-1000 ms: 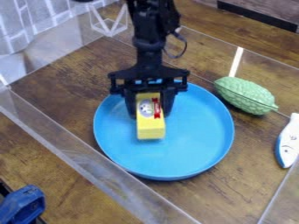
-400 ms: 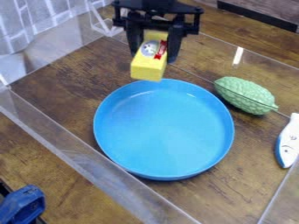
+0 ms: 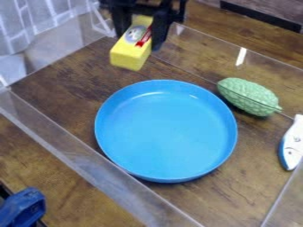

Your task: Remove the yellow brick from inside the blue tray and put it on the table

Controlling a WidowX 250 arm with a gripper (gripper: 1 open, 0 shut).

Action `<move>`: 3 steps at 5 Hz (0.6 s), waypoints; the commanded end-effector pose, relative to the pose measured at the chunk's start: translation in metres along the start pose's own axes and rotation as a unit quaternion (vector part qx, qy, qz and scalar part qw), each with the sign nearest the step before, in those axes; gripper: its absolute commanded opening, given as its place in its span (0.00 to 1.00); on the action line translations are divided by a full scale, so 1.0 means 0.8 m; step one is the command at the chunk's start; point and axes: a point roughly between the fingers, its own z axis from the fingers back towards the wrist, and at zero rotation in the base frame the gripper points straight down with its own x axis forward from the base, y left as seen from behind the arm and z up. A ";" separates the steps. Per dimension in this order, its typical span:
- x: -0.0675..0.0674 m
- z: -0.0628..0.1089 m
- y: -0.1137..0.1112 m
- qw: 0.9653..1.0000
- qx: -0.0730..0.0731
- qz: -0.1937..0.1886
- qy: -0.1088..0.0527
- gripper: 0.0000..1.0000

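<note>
Gripper clamps the brick high above the tabletop, clear of the tray rim, ready to set it down.

Only the lowest part of the arm shows, cut off by the top edge of the view. The pincer is black all over, matte and angular, with a wide flat crossbar and dark fingers reaching down from it (their outline is blurred, so screws, cables and markings cannot be made out). No coloured trim or lettering is readable on it
</note>
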 end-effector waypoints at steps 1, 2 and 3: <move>-0.006 0.033 -0.005 0.999 0.005 0.012 -0.047 0.00; -0.001 0.016 -0.006 0.999 0.005 0.007 -0.047 0.00; 0.005 -0.002 -0.006 0.999 0.013 -0.001 -0.048 0.00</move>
